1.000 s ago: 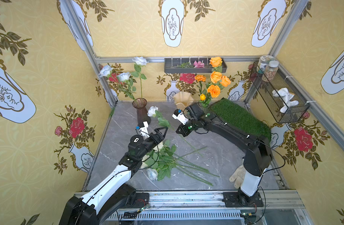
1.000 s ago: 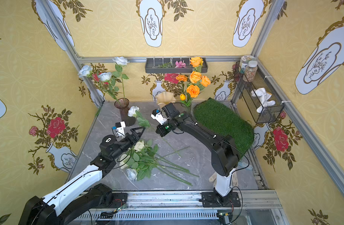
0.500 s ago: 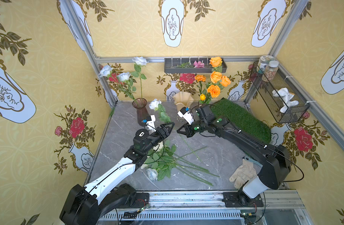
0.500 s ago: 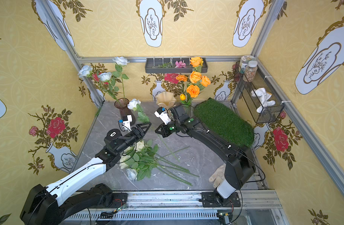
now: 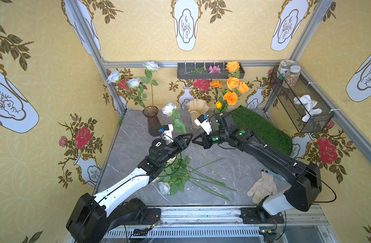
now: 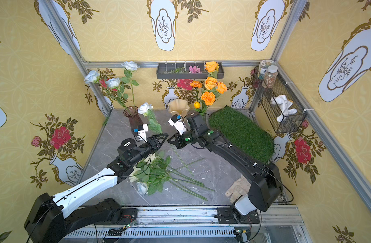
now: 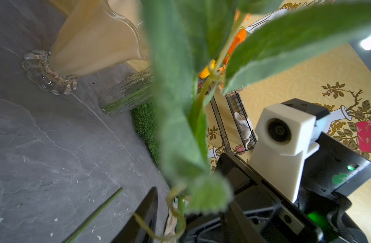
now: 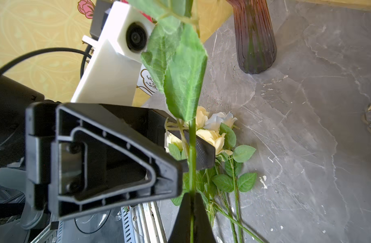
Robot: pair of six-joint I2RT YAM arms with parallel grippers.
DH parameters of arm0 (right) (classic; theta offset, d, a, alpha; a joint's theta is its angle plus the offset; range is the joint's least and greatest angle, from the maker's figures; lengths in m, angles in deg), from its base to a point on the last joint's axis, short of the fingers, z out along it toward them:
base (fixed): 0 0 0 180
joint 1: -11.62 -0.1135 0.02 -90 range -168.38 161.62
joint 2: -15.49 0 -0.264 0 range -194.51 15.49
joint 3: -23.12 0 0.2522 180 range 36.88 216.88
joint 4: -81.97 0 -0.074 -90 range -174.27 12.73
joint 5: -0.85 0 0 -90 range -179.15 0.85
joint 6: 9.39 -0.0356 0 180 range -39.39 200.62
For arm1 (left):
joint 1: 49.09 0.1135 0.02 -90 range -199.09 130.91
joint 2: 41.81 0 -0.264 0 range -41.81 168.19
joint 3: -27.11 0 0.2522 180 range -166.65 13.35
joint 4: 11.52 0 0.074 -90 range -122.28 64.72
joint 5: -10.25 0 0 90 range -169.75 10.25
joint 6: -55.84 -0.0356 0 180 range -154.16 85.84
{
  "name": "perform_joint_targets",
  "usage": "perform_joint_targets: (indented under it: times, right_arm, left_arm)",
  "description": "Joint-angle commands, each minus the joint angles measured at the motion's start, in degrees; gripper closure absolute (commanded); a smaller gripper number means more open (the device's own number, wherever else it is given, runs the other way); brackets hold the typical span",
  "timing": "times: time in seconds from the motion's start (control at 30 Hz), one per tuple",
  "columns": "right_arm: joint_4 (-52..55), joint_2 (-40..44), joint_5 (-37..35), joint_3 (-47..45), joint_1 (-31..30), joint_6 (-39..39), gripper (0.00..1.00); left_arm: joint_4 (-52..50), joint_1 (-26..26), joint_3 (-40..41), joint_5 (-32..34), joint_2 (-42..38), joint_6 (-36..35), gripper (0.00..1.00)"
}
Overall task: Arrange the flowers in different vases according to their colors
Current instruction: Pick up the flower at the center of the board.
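Observation:
My right gripper (image 5: 194,141) (image 6: 170,140) (image 8: 192,195) is shut on the green stem (image 8: 192,147) of a white rose (image 5: 169,108) (image 6: 145,108), which it holds upright above the table. My left gripper (image 5: 190,137) (image 6: 165,136) (image 7: 180,212) meets it tip to tip, its jaws open around the same stem with a gap on each side. Pale blue-white roses (image 5: 134,82) stand in the purple-brown vase (image 5: 153,122) (image 8: 254,42). The cream vase (image 5: 197,109) (image 7: 92,42) is empty. Orange flowers (image 5: 231,88) fill the clear vase (image 7: 128,96). Several cream and pale roses (image 5: 176,176) (image 6: 153,176) lie on the table.
A green grass mat (image 5: 262,128) lies at the back right under my right arm. A work glove (image 5: 262,187) rests near the front right. A wire basket (image 5: 300,101) with jars hangs on the right wall, and a dark tray (image 5: 209,71) on the back wall.
My left gripper has moved up and right to the held stem and its jaws have narrowed around it. The right arm has swung outward, raising the rose slightly.

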State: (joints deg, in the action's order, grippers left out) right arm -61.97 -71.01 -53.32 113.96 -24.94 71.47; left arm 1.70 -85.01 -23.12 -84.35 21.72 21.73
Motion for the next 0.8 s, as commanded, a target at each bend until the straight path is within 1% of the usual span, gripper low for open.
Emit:
perform_joint_targets:
  times: [0.0,0.1,0.17,0.2,0.23,0.3,0.43,0.47,0.5,0.53,0.57,0.6,0.7,0.77]
  right_arm:
    - [-2.38,0.71,0.55,-0.48,-0.01,-0.42,1.00]
    - [-2.82,0.85,0.41,-0.96,-0.01,-0.61,1.00]
    - [-2.92,1.05,0.20,-1.40,-0.01,-0.61,1.00]
    - [-3.06,1.22,-0.13,-1.65,0.00,-0.61,1.00]
    - [-3.31,1.40,-0.38,-2.05,-0.01,-0.62,1.00]
    - [-3.79,1.66,-0.79,-2.64,-0.09,-0.76,1.00]
    - [-5.55,2.54,-2.00,-4.00,-0.18,-1.18,1.00]
    - [-5.82,2.81,-3.14,-4.31,-0.18,-1.43,0.83]
    - [-6.03,3.14,-4.47,-4.62,-0.18,-1.66,0.61]
    - [-6.36,3.53,-5.55,-4.92,-0.16,-1.74,0.29]
    - [-6.96,4.13,-7.52,-5.42,-0.13,-2.14,0.00]
    - [-8.60,4.88,-9.49,-6.40,-0.09,-2.99,0.03]
    - [-13.88,7.25,-16.49,-9.80,0.09,-8.16,0.03]
    - [-18.70,8.32,-17.76,-13.20,0.60,-11.68,0.03]
  left_arm:
    - [0.60,-0.11,-0.42,1.33,0.27,-0.92,0.58]
    - [-0.93,-0.34,-1.56,1.52,0.37,-1.38,0.71]
    - [-2.17,-0.44,-2.58,1.44,0.33,-1.80,0.82]
    - [-3.01,-0.46,-2.92,1.52,0.16,-1.99,0.90]
    - [-3.63,-0.46,-3.11,1.67,-0.02,-2.23,0.95]
    - [-5.66,-0.46,-3.58,2.28,-0.69,-2.84,1.00]
    - [-9.79,-0.46,-4.47,3.88,-2.38,-4.30,1.00]
    - [-11.56,-0.46,-5.12,4.42,-2.95,-5.03,1.00]
    - [-14.14,-0.46,-5.99,5.12,-3.56,-6.22,1.00]
    - [-17.31,-0.46,-7.17,6.54,-4.32,-7.60,1.00]
    - [-21.78,-0.46,-9.10,8.77,-5.29,-9.79,1.00]
    - [-26.03,-0.39,-11.32,11.64,-6.27,-12.60,1.00]
    - [-37.04,0.55,-17.62,19.64,-9.00,-20.55,1.00]
    - [-42.27,3.08,-21.74,23.28,-10.37,-24.60,1.00]
